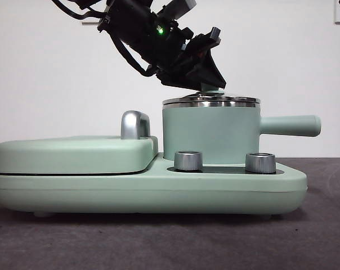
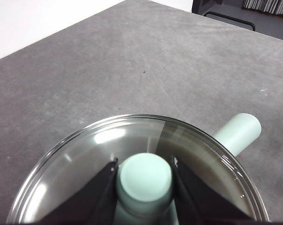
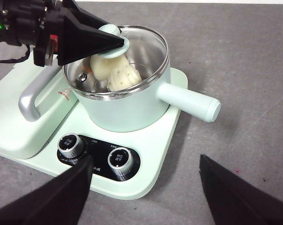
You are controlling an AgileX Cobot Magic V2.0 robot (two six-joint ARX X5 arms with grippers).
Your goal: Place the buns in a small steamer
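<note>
1. With both buns already inside the mint-green cylindrical steamer pot (image 3: 127, 101), the left gripper (image 2: 144, 180) has its jaws clenched on the round green lid knob (image 2: 145, 178), and the glass lid (image 2: 132, 159) lies on or just above the steel rim.
2. Seen through the glass, the smooth cream block-shaped bun (image 3: 104, 65) and the ridged white bun with green specks (image 3: 123, 77) lie touching each other in the pot.
3. Judged from this, the step in hand is seating the lid; it would go best kept level and centred on the rim, and let go only once it rests all round.
4. The front view shows the lid's edge (image 1: 211, 100) flush along the rim, which neither wrist view can show, but the pot's wall hides the buns there.
5. Only the right wrist view shows the buns; the front view also shows the long straight green handle (image 3: 188, 101) and the two steel dials (image 3: 119, 158).
6. The right gripper (image 3: 146, 192) hangs apart over the grey counter (image 3: 254, 56), jaws spread wide and holding nothing.
</note>
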